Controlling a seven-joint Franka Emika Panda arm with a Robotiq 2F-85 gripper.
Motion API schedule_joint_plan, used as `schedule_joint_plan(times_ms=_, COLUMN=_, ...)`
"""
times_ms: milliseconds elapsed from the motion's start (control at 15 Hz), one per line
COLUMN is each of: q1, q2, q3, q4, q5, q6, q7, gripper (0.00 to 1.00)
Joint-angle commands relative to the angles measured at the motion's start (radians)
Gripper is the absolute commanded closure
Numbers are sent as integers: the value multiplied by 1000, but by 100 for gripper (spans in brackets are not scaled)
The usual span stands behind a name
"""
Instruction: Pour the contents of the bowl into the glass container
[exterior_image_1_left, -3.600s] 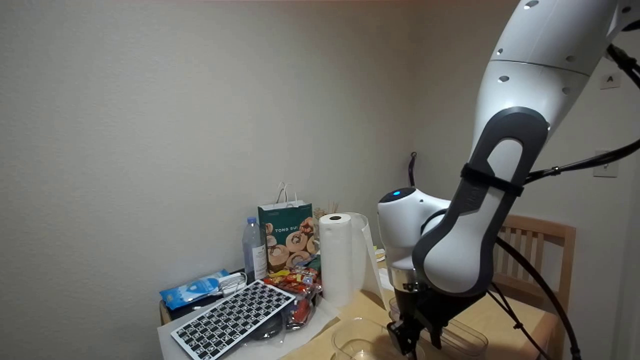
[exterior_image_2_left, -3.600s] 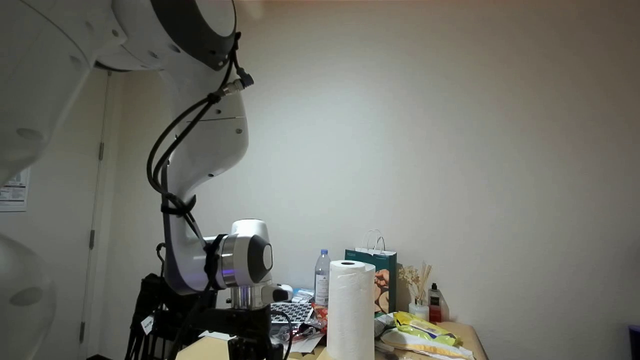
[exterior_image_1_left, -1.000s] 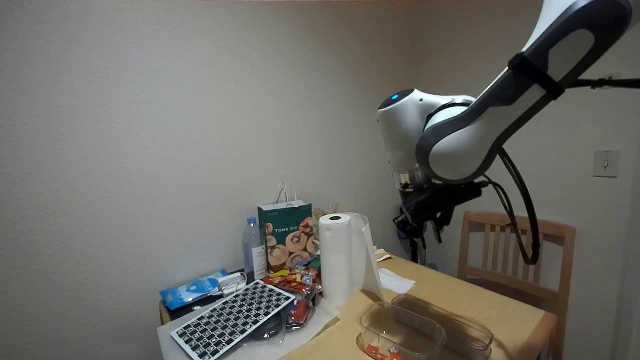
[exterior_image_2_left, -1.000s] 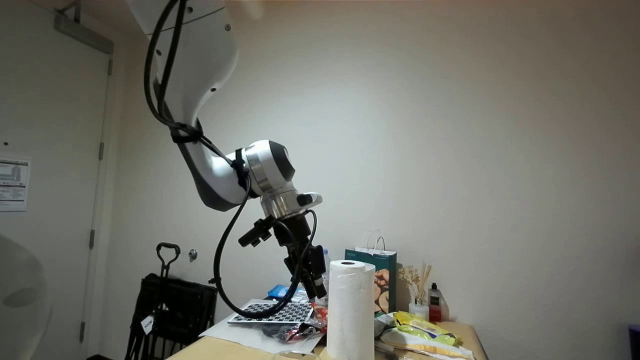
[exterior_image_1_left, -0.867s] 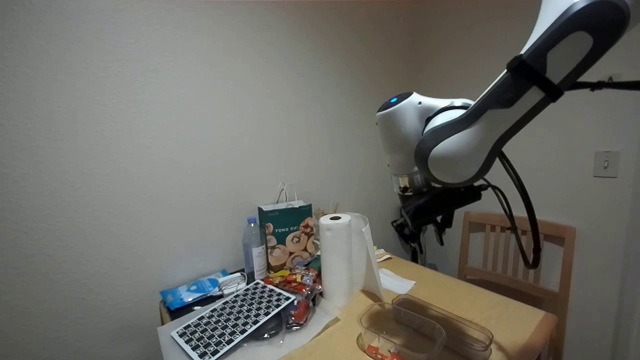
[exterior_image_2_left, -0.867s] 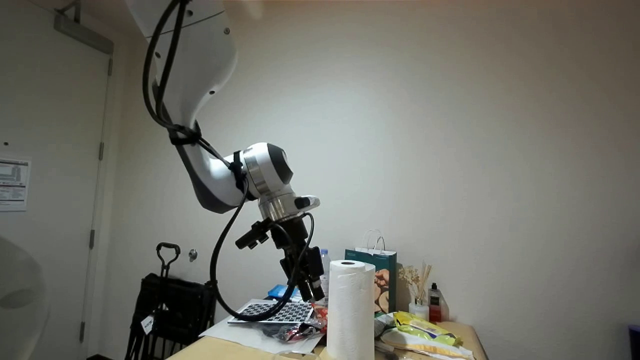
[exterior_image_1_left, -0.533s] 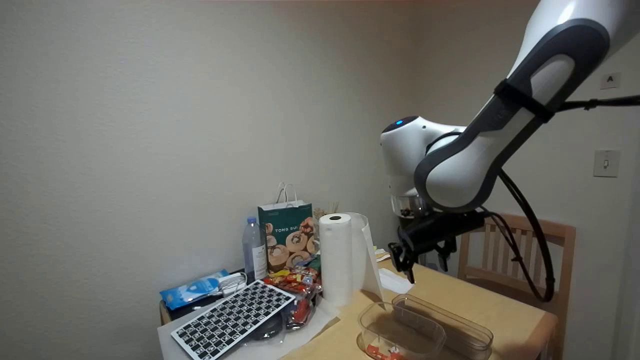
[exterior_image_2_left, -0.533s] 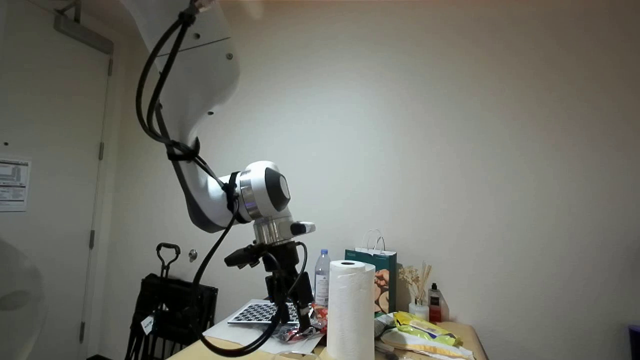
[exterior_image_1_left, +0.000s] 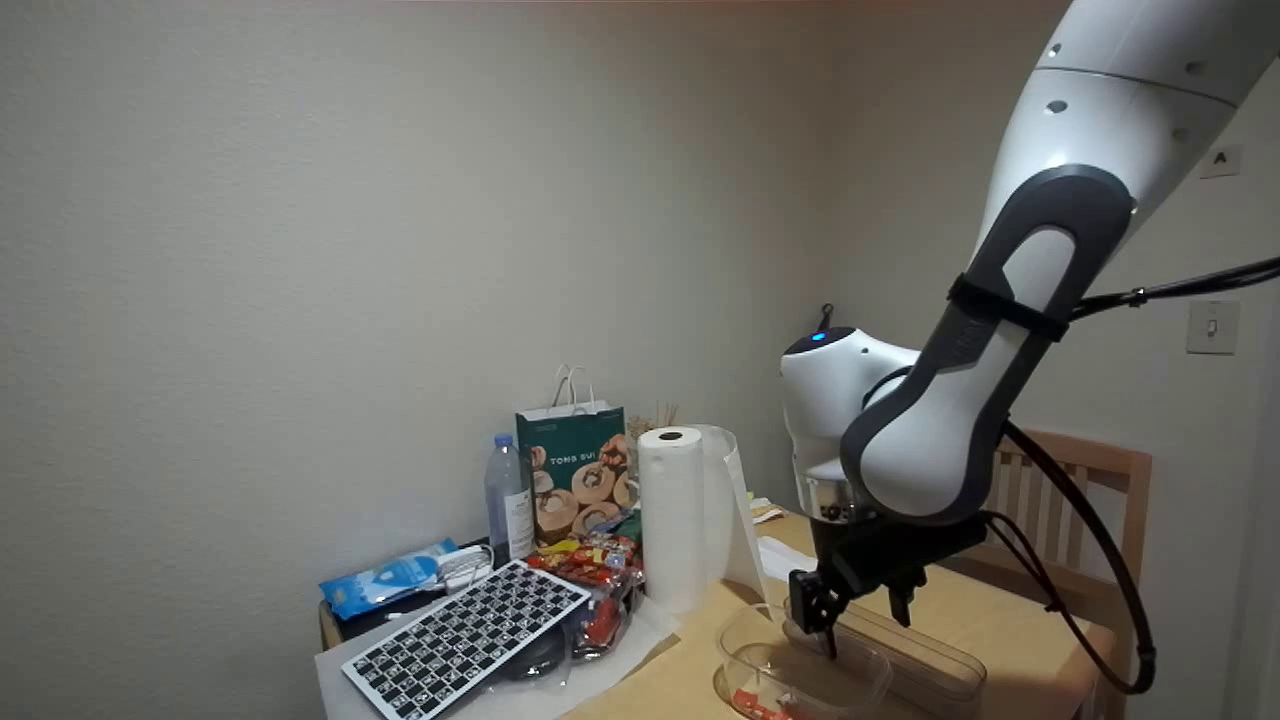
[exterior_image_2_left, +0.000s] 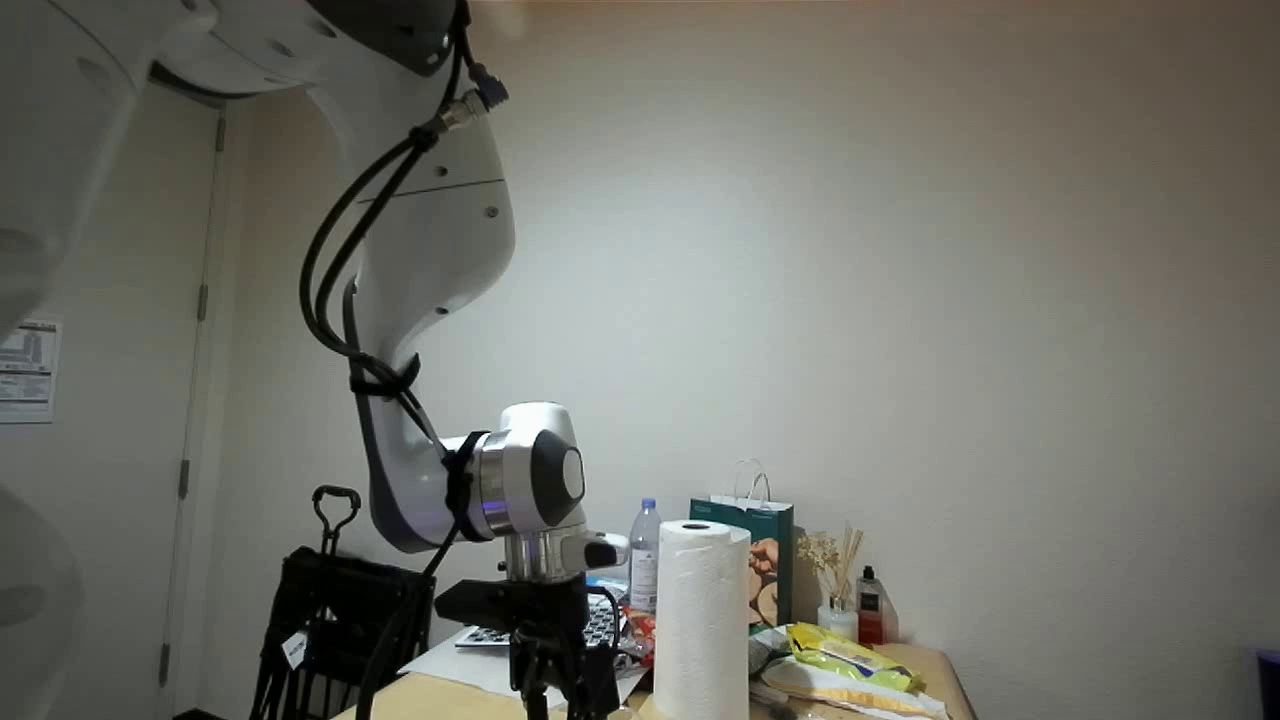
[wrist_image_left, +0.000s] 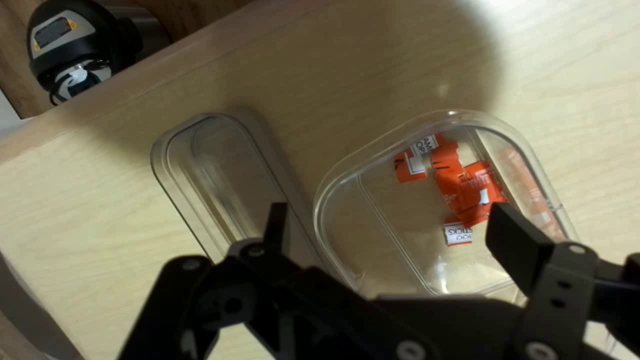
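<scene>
1. On pale table (wrist_image_left: 100, 200), clear bowl (wrist_image_left: 350, 215) with red packets (wrist_image_left: 455, 185), just beside narrow clear container (wrist_image_left: 225, 185).
2. Gripper (wrist_image_left: 390, 225) with jaws spread wide, holding nothing.
3. Wrist view: can't see either whole past it.

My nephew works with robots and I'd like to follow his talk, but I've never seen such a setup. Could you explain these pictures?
The big white machine is a robot arm, ending in a black gripper, its two-fingered hand. Two pictures are taken from outside the robot, from different places; the third is taken from its wrist, looking down at the wooden table.

On the table stands a clear round-cornered container with small orange packets inside, and beside it a long narrow clear container. A paper towel roll, green paper bag, blue-capped bottle and checkered board show in both exterior views.

Nothing is held: the fingers stand apart.
</scene>
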Motion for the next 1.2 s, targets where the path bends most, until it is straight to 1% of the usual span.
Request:
schedule_joint_plan(times_ms=0, q1=17, q2=2, q3=-16, q4=2, q5=7, q6=-1, q7=-7, gripper=0)
schedule_joint_plan(times_ms=67, q1=6, q2=-5, q3=-13, q4=-14, q5=5, q6=59, q7=-50, gripper=0)
schedule_joint_plan(times_ms=133, q1=2, q2=3, q3=-26, q4=-24, q5=-42, q6=144, q7=-70, gripper=0)
schedule_joint_plan(times_ms=200, q1=-5, q2=22, q3=-30, q4=-19, q5=-45, q6=205, q7=-109, gripper=0)
schedule_joint_plan(times_ms=333, q1=-22, q2=83, q3=-40, q4=2, q5=-10, q6=346, q7=-220, gripper=0)
schedule_joint_plan(times_ms=400, q1=-20, q2=115, q3=-51, q4=17, q5=-2, q6=402, q7=-270, gripper=0)
schedule_joint_plan(times_ms=467, q1=-5, q2=52, q3=-40, q4=-2, q5=-25, q6=302, q7=-166, gripper=0)
schedule_joint_plan(times_ms=533, q1=-6, q2=70, q3=-47, q4=2, q5=-24, q6=322, q7=-177, gripper=0)
schedule_joint_plan(times_ms=867, q1=-3, q2=75, q3=-44, q4=9, q5=-24, q6=319, q7=-175, gripper=0)
schedule_joint_plan(times_ms=933, q1=-27, q2=88, q3=-18, q4=5, q5=0, q6=352, q7=-220, gripper=0)
schedule_joint_plan(times_ms=1000, q1=-33, q2=122, q3=-8, q4=-6, q5=100, q6=433, q7=-351, gripper=0)
schedule_joint_plan(times_ms=1067, q1=-93, q2=152, q3=58, q4=-7, q5=157, q6=481, q7=-413, gripper=0)
schedule_joint_plan(times_ms=1133, q1=-193, q2=191, q3=161, q4=3, q5=198, q6=524, q7=-482, gripper=0)
